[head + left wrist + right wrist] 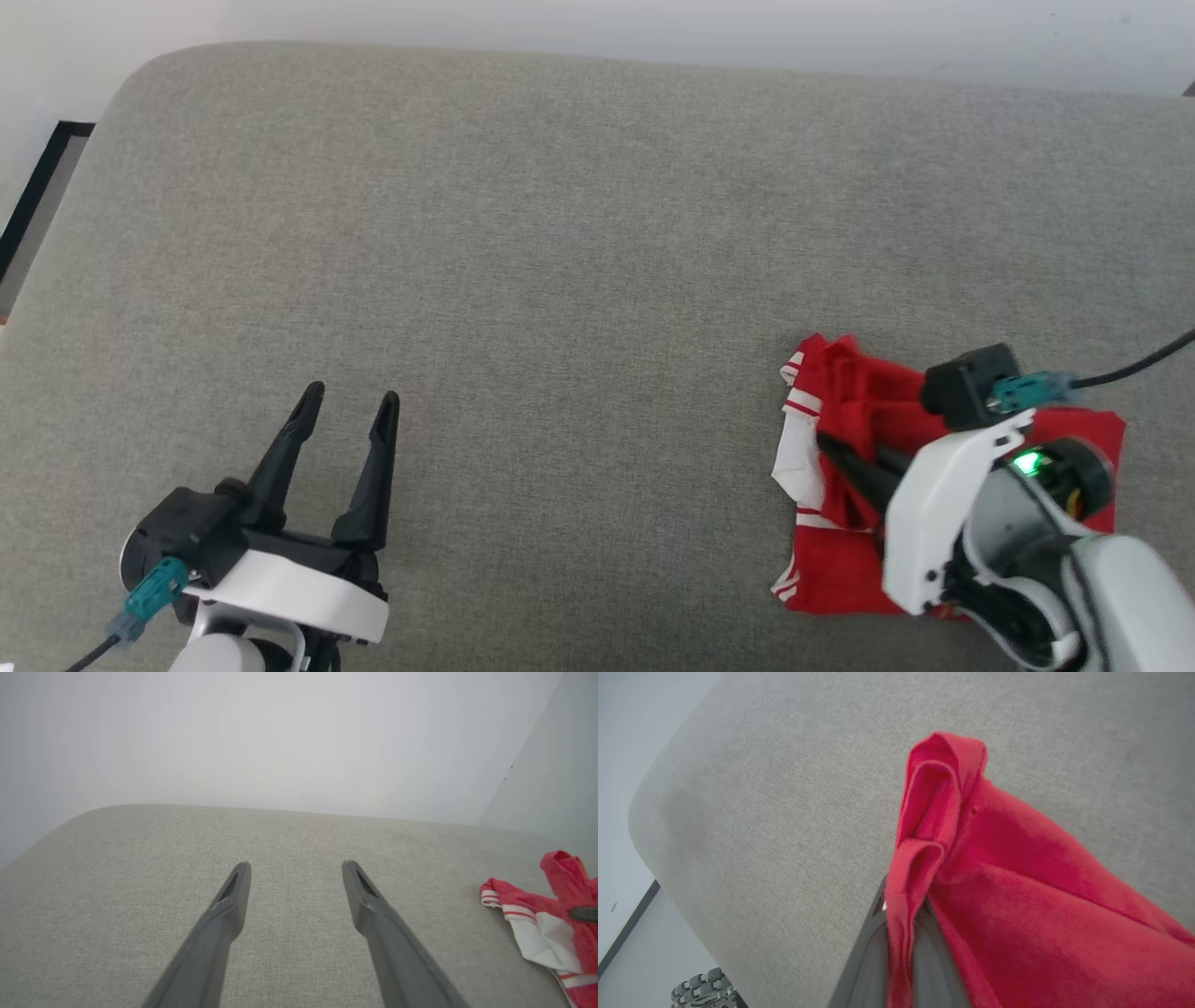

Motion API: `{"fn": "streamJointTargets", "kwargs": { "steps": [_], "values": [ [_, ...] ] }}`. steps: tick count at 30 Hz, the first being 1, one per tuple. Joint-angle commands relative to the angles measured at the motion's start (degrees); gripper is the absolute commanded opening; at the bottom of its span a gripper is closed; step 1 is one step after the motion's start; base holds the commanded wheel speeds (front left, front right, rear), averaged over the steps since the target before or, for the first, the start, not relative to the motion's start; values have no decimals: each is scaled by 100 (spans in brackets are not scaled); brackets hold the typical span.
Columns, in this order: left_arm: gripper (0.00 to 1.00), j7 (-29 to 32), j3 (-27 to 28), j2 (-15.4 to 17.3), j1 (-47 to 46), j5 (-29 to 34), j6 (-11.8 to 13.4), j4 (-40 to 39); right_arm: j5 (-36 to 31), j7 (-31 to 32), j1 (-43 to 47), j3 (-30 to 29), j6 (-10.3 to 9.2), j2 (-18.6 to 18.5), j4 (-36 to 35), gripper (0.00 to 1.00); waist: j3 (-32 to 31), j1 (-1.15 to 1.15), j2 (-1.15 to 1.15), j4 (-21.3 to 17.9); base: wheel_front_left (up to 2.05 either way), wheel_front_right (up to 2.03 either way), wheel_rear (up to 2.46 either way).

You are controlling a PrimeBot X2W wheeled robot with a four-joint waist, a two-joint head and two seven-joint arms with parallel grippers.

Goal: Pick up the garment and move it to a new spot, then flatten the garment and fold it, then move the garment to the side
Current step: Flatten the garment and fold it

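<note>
One garment [854, 397], lying on the right side of a grey cushion [560, 233], nearer its front edge than its far one.

Soft red fabric lies partly folded in a rough rectangle, longer from left to right. One raised fold [943, 765] points toward the cushion's far edge, and one white sleeve [798, 462] with red-and-white striped trim faces the left edge. Two grippers are present, each with two long, dark, tapering fingers. The right gripper [826, 443] has its jaws closed tight on a pinch of the red cloth, which sits between the two fingers. The left gripper [353, 397] hovers over the near left part of the cushion, its jaws spread wide and empty, well apart from the garment. The single cushion is a coarse woven textile with a rounded far-left corner.
</note>
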Motion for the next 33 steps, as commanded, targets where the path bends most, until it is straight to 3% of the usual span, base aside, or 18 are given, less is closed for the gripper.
{"fn": "streamJointTargets", "kwargs": {
  "steps": [1, 8, 10, 11, 12, 20, 25, 29, 33],
  "values": [
    [100, -29, -32, -4, -110, -37, 13, 30, 17, -91, -64, 51, 0, 47, 151, 0, 17, 0, 0, 22, 0, 0, 0],
    [100, -29, -72, -26, -217, -229, 13, 142, 83, -535, -217, 201, 0, 111, 1034, 0, 36, 0, 0, 82, 0, 0, 0],
    [100, -29, -45, -19, -191, -250, 13, 152, 73, -684, -264, 242, 0, 110, 1169, 26, 24, 0, 0, 54, 0, 0, 0],
    [100, -29, -25, -23, -167, -285, 13, 172, 80, -759, -286, 265, 0, 119, 1211, 91, 11, 0, 0, 32, 0, 0, 0],
    [100, -29, 15, -31, -147, -301, 13, 192, 97, -837, -322, 301, 0, 119, 1223, 100, -5, 0, 0, 8, 0, 0, 0],
    [100, -29, 186, -27, 18, -322, 13, 260, 332, -1018, -367, 316, 0, -161, 943, 100, -169, 0, 0, -281, 0, 0, 0],
    [100, -29, 161, 8, 118, -398, 13, 357, 461, -1163, -209, -193, -1, -455, 1014, 100, -269, 0, 0, -497, 0, 0, 0],
    [100, -29, 100, 24, 89, -435, 13, 412, 330, -1830, -225, -577, 0, -717, 1374, 100, -317, 0, 0, -646, 0, 0, 0],
    [100, -29, 128, -12, 111, -415, 13, 480, 246, -2860, -313, -962, 0, -628, 1919, 100, -372, 0, 0, -803, 0, 0, 0]
  ]
}}
